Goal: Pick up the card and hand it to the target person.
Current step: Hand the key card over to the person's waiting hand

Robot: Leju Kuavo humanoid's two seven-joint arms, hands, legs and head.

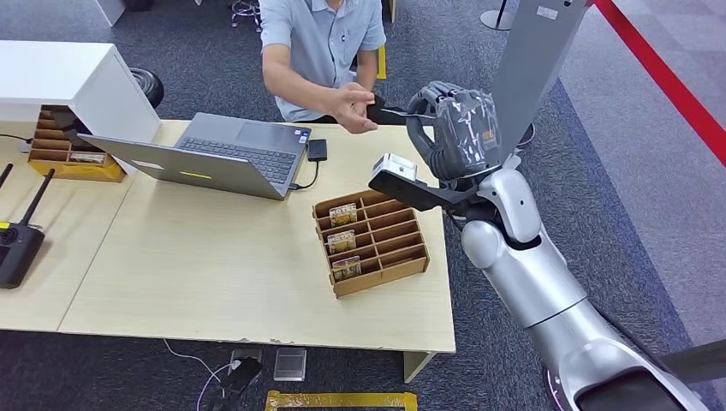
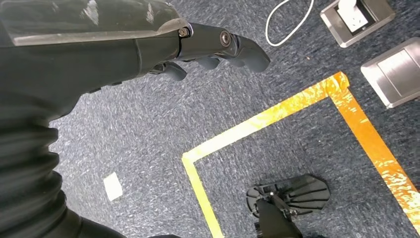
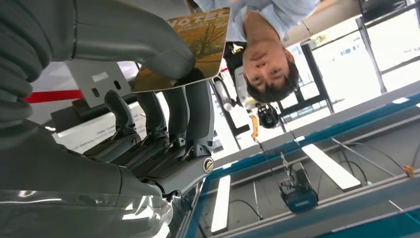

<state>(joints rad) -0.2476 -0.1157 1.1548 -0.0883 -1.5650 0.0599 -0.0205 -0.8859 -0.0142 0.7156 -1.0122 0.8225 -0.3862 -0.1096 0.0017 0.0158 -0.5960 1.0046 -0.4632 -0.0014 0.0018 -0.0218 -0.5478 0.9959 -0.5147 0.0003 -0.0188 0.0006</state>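
Fingers (image 3: 163, 119) of the right hand (image 3: 124, 129), seen close from the wrist, press the card (image 3: 198, 47) from one face while the thumb clamps the other, so the printed card projects clear of the grasp with a free edge for the taker. From the head view the same right hand (image 1: 458, 128) is raised past the far edge of the counter (image 1: 214, 265), with the card (image 1: 402, 111) edge-on, toward the person's hand (image 1: 353, 107), which is open and just beside the card; whether it touches cannot be told. Judged from this, the handover is at its release step, and letting go too soon would drop the card. A wooden rack (image 1: 370, 241) on the counter, with more cards in its slots, lies near, below the raised arm, beside a laptop (image 1: 231, 154). The left hand (image 2: 148, 54) hangs over the carpet, fingers loosely curled and holding nothing.
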